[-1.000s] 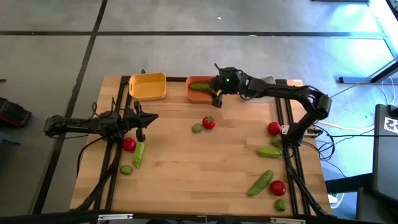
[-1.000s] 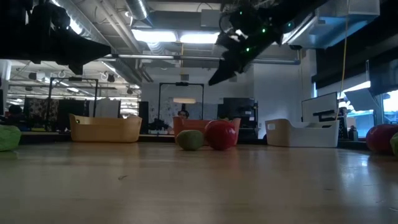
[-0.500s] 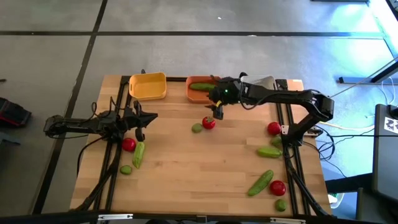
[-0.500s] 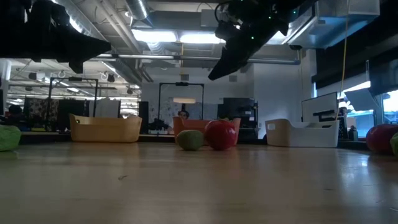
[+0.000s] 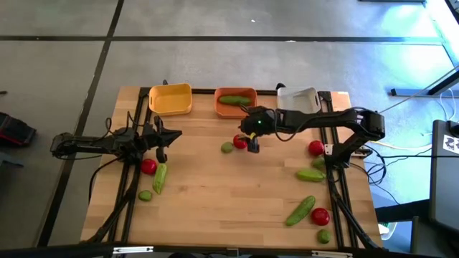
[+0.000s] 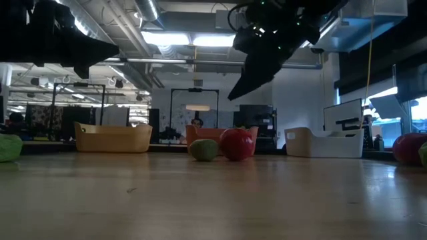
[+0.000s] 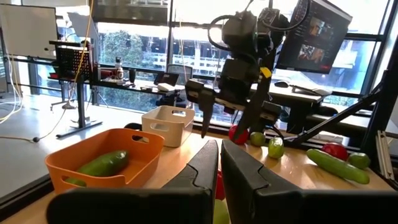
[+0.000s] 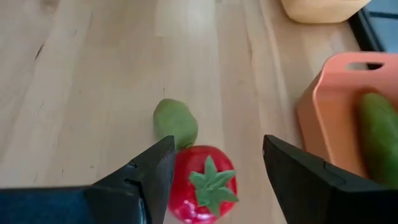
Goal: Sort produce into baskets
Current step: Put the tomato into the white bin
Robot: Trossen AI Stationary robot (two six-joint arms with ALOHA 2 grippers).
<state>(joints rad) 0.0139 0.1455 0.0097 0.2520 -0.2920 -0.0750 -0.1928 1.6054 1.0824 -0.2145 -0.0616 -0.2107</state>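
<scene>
My right gripper (image 5: 250,137) is open and hangs above a red tomato (image 8: 202,181) and a light-green lime (image 8: 176,122) at the table's middle. Its fingers stand either side of the tomato without touching it. In the low view the gripper (image 6: 235,93) is clear above the tomato (image 6: 237,143). The orange basket (image 5: 234,102) holds a green cucumber (image 5: 232,99). The yellow basket (image 5: 171,98) and white basket (image 5: 297,99) stand beside it along the far edge. My left gripper (image 5: 162,138) is shut and empty at the left.
Near my left gripper lie a tomato (image 5: 148,166), a cucumber (image 5: 159,178) and a lime (image 5: 145,195). At the right lie a tomato (image 5: 315,147), cucumbers (image 5: 310,174) (image 5: 300,210), another tomato (image 5: 320,215) and limes (image 5: 323,234). Bare wood lies at the near middle.
My right gripper has gone from over the orange basket's near rim toward the table's near edge and now hangs over the middle tomato, still open. The cucumber lies in the orange basket as before.
</scene>
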